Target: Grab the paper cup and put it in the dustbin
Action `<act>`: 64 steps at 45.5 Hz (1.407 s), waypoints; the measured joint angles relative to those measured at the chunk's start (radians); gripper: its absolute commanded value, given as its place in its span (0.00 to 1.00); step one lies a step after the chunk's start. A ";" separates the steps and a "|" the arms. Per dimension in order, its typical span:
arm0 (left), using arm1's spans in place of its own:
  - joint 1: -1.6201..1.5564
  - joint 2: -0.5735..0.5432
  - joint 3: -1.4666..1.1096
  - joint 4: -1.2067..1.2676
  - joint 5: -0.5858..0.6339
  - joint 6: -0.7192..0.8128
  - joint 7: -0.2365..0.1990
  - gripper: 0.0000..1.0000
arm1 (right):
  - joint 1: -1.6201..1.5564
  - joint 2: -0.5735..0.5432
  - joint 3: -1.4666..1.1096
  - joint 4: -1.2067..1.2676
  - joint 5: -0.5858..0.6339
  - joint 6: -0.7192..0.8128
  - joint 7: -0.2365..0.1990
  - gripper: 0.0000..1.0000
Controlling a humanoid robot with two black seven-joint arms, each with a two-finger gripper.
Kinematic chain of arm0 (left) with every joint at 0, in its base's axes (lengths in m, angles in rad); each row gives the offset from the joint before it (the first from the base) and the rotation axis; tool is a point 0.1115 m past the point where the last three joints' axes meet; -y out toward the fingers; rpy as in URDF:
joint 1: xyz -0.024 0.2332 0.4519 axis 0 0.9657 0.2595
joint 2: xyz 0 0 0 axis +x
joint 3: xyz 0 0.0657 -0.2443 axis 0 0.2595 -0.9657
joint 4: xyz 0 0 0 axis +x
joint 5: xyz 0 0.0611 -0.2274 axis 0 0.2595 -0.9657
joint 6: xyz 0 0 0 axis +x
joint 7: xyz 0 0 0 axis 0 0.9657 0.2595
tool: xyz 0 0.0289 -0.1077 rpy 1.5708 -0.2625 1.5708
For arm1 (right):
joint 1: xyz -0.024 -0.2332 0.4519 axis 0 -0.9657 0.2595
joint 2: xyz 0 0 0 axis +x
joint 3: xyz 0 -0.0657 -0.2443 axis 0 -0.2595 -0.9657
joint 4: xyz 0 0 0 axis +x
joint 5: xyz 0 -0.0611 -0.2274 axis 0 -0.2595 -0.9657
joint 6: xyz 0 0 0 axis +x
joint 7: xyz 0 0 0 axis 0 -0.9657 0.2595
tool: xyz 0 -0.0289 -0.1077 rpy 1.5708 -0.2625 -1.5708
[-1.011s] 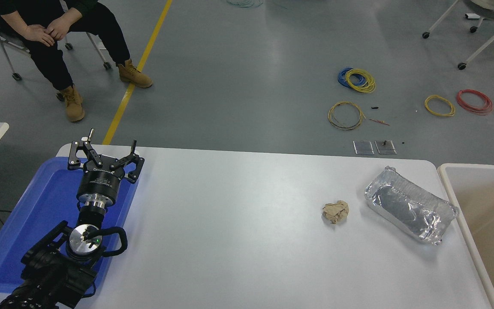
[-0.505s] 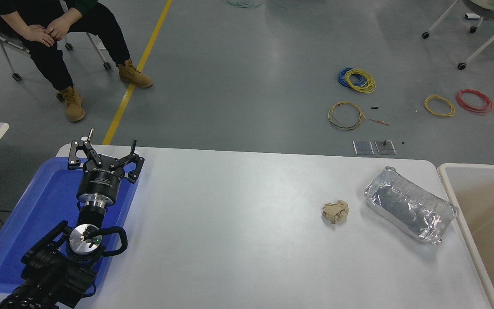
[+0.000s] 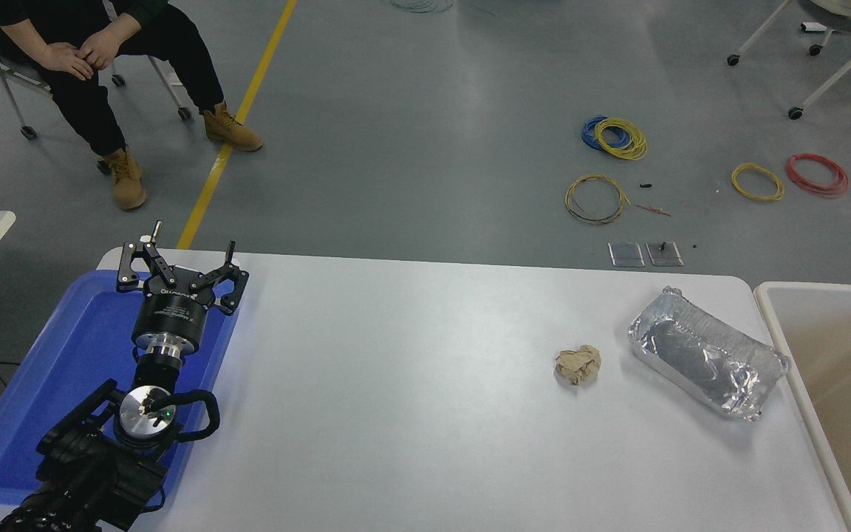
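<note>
The paper cup is out of view. The dustbin [image 3: 778,325], with a white rounded rim and a beige inside, stands off the table's right end and is cut by the picture's right edge. My left gripper [image 3: 178,255] is parked over the blue tray at the lower left, its fingers spread open and holding nothing. Of my right arm only a dark gripper tip shows, at the right edge over the dustbin.
A blue tray [image 3: 63,369] lies under the left arm. A crumpled brown paper ball [image 3: 578,365] and a silver foil tray [image 3: 708,362] lie on the white table [image 3: 396,384] right of centre. A person [image 3: 93,66] sits far left beyond the table. Wire coils lie on the floor.
Half a second ago a round cup rim showed inside the dustbin at the right edge; now it is gone from view. The left arm has not moved.
</note>
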 measured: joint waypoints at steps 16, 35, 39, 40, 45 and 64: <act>0.000 0.000 0.000 0.000 0.000 0.000 0.001 1.00 | 0.329 -0.094 -0.297 0.255 -0.004 0.002 0.001 1.00; 0.000 0.000 0.000 0.000 0.001 0.000 0.001 1.00 | 0.772 -0.100 -0.490 0.457 -0.012 0.224 0.000 1.00; 0.000 0.000 0.000 0.000 0.001 0.000 0.001 1.00 | 0.835 -0.095 -0.504 0.478 -0.018 0.289 0.000 1.00; 0.000 0.000 0.000 0.000 0.001 0.000 0.001 1.00 | 0.855 -0.094 -0.511 0.489 -0.023 0.312 0.000 1.00; 0.000 0.000 0.000 0.000 0.001 0.000 0.001 1.00 | 0.937 -0.090 -0.548 0.547 -0.046 0.384 -0.001 1.00; 0.001 -0.001 0.000 0.000 0.001 0.000 0.001 1.00 | 1.209 -0.073 -0.695 0.908 -0.084 0.490 0.000 1.00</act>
